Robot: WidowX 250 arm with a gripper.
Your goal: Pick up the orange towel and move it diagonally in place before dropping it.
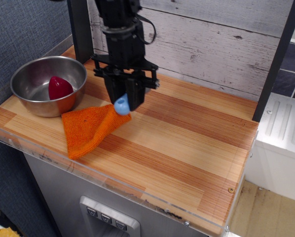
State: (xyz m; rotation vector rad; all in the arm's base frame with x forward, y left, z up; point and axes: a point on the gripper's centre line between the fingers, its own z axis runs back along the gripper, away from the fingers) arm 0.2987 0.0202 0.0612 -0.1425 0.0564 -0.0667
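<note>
At far left I see a steel bowl (48, 85) holding a small red object (59, 88). Just right of it, nearer me, the orange towel (90, 128) lies crumpled on the worktop (187, 148), its right corner raised. The gripper (122, 105) is there, jaws clamped on that towel corner.

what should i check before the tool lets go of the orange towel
1. Tool on the orange towel's right corner: ok.
2. Jaws shut on the cloth: cannot tell.
3. Towel mostly resting on the wooden counter: ok.
4. Towel apart from the steel bowl: cannot tell, they look very close.
5. Towel inside the counter's front edge: ok, though near it.
6. Red object in the bowl, out of the way: ok.
</note>
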